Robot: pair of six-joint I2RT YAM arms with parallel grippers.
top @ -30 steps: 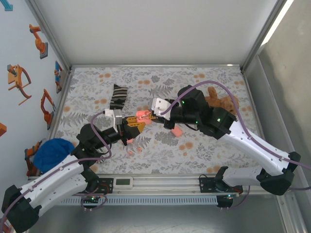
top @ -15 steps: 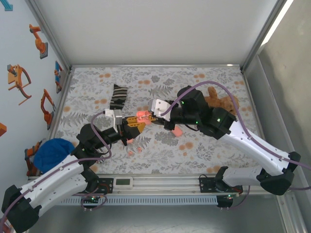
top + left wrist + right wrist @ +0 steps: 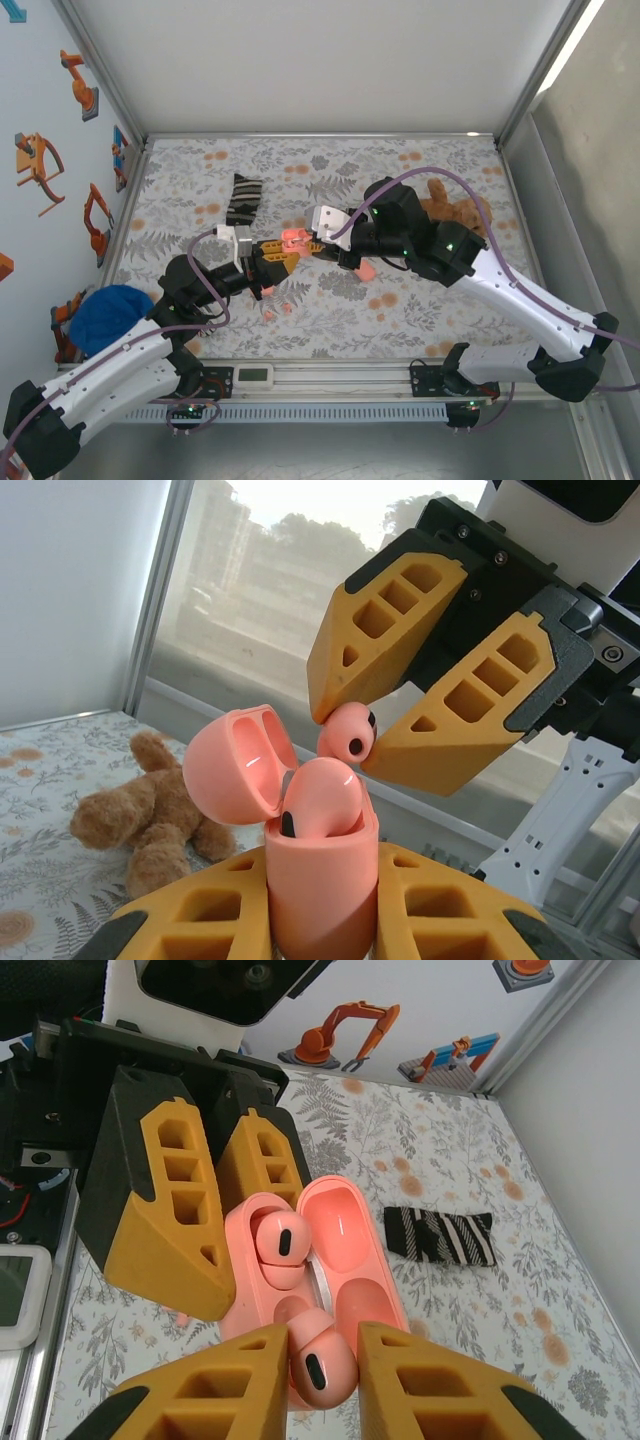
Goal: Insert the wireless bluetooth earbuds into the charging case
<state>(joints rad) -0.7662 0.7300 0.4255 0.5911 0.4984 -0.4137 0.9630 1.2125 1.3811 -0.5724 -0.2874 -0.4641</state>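
The task is standing roughly halfway, by my reading. The left gripper [image 3: 322, 920] is clenching the case [image 3: 320, 875] upright, with its lid [image 3: 235, 765] hanging open to one side. One bud [image 3: 322, 802] is already sitting in a well of the case. The right gripper [image 3: 348, 742] is pinching the second bud [image 3: 320, 1368] just above the case's other well. I cannot tell whether it is touching the rim. Seating that bud is remaining, and probably closing the lid. Another pink case [image 3: 365, 270] is lying near the held case, contents unclear.
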